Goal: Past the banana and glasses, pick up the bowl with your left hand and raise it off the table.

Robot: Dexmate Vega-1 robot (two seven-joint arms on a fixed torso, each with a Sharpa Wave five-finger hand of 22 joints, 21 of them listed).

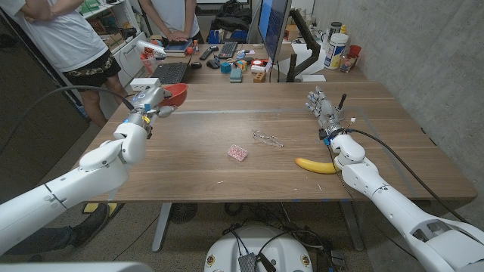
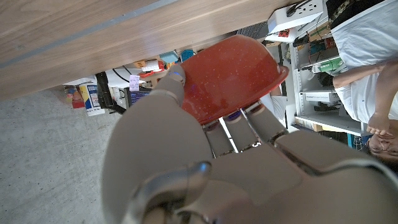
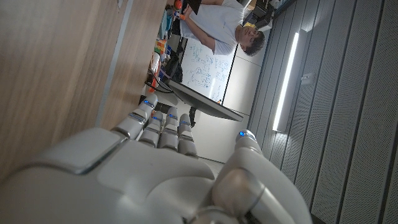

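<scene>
The robot's left hand [image 1: 151, 103] grips a red bowl [image 1: 176, 94] at the far left part of the wooden table [image 1: 227, 125], the bowl tilted and, as far as the head view shows, lifted clear of the tabletop. In the left wrist view the left hand [image 2: 205, 155] has its thumb [image 2: 174, 81] pressed against the bowl's [image 2: 233, 74] outer wall on one side and its other fingers [image 2: 249, 124] inside it on the other, so the bowl is pinched between them with the table surface showing beyond it.

Taking the bowl as the landmark, a pair of glasses [image 1: 268, 137] lies well to its right and nearer the robot, near the middle of the table. A small pink and white object [image 1: 237, 153] sits nearer still to the robot, just left of the glasses. A banana [image 1: 316, 165] lies farther right again, close beside the right forearm.

The right hand [image 1: 324, 108] is held level on the right side of the table, well apart from the bowl, its fingers pointing forward and holding nothing. In the right wrist view the right hand's [image 3: 161, 168] fingers [image 3: 155, 121] lie close side by side and fairly straight.

Behind the bowl stands a second table cluttered with a keyboard [image 1: 228, 49] and a monitor [image 1: 274, 26], where two people [image 1: 68, 38] stand.
</scene>
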